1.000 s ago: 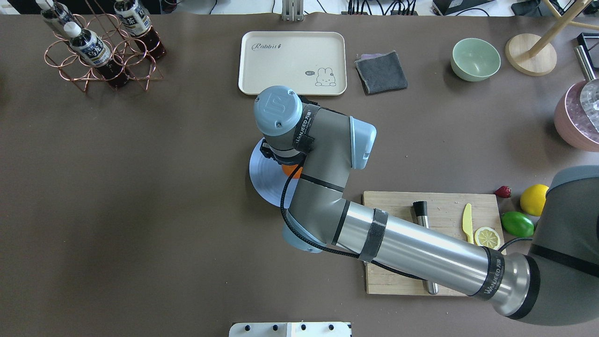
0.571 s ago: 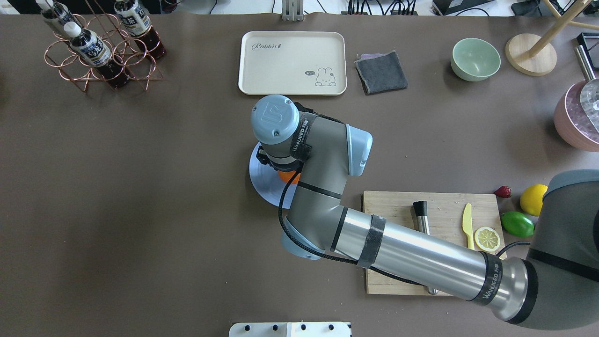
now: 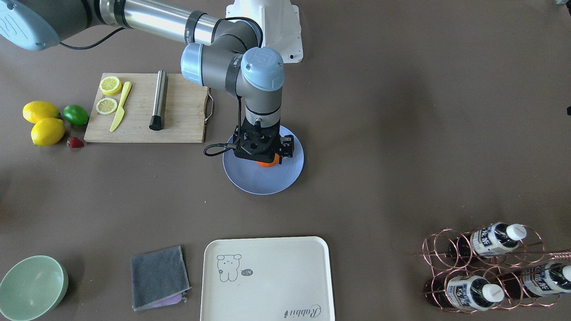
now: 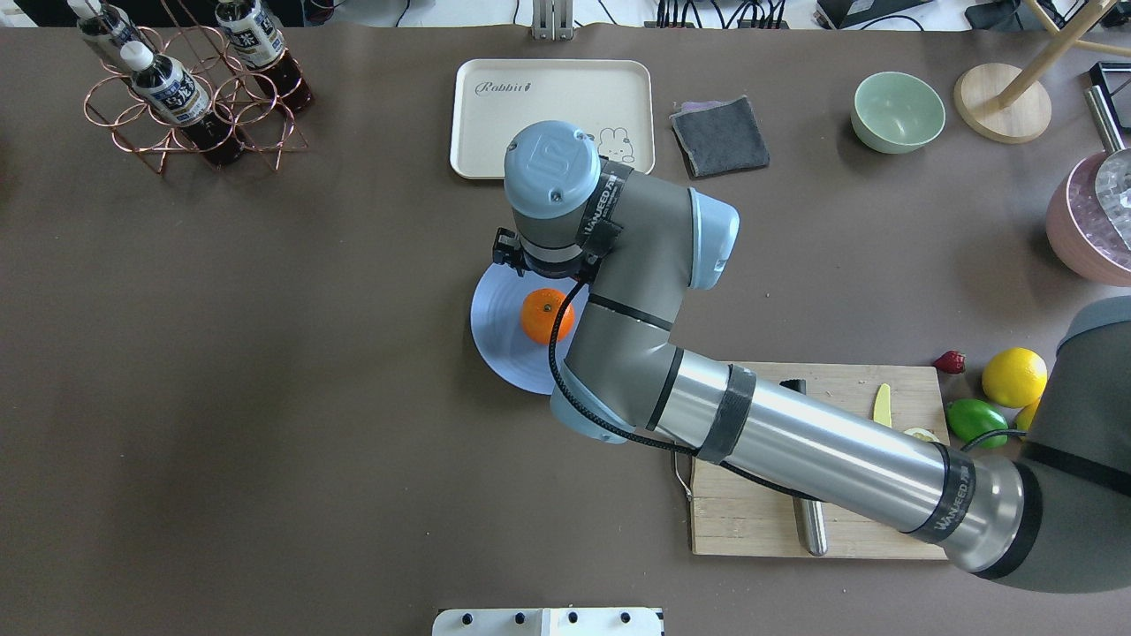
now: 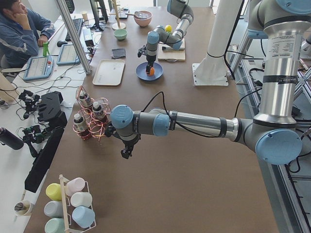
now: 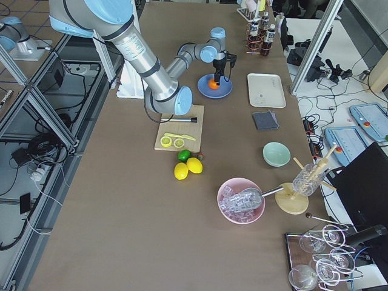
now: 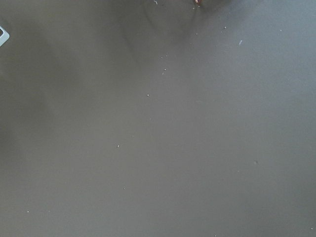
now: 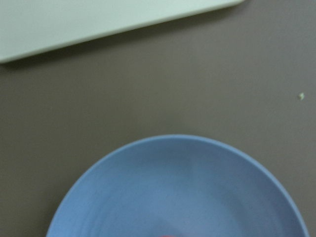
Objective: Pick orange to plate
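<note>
— Orange mandarin, small and round [image 4: 547, 315], sits on the flat periwinkle-blue plate [image 4: 502, 352]. Safe?
— Not quite. The right gripper [image 3: 264, 154] hangs just above it, jaws hidden; I cannot tell their state. A sideways brush could roll it off.

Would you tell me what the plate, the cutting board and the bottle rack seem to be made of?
The plate looks like matte plastic or glazed ceramic: even blue, faint concentric rings. The cutting board looks like bamboo or pale wood, with visible grain. The bottle rack seems copper-toned metal wire, thin and shiny.
</note>
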Available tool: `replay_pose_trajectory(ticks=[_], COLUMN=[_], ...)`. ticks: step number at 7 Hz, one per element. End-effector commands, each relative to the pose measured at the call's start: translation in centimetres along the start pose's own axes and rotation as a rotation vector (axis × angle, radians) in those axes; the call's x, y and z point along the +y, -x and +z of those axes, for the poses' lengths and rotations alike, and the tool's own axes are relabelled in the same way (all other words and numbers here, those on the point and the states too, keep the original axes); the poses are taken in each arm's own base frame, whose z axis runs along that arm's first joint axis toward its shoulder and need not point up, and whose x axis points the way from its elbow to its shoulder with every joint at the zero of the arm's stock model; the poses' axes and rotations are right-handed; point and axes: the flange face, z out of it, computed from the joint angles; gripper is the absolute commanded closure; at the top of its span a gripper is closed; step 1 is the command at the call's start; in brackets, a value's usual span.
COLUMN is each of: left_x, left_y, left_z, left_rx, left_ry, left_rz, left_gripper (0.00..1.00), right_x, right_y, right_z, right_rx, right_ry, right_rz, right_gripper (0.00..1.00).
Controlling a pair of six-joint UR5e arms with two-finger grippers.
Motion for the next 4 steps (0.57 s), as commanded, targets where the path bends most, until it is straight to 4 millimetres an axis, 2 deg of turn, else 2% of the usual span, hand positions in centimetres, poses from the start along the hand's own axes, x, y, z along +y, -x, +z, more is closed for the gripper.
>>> replay_pose_trajectory(ticks=[1, 2, 3, 4], left_x=[1.0, 1.4, 0.9, 0.7], left_y=[0.7, 1.2, 1.3, 1.8], left_z=[0.6, 1.1, 1.0, 0.9], left_rx=[-0.008, -0.005, -0.024, -0.080], left_ry=[0.019, 0.029, 0.039, 0.090], left_rz=[-0.022, -0.037, -0.045, -0.075], left_gripper=[0.02, 0.02, 0.02, 0.02], right_x=[-10.6, -13.6, -15.8, -17.8], right_y=[-15.9, -26.1, -32.6, -37.8], right_z=[-6.2, -8.9, -11.8, -13.7], right_rx=[-0.058, -0.023, 0.060, 0.113], right_ry=[0.045, 0.063, 0.077, 0.092], right_rz=[-0.053, -0.143, -0.233, -0.302], right_gripper=[0.00, 0.00, 0.00, 0.00])
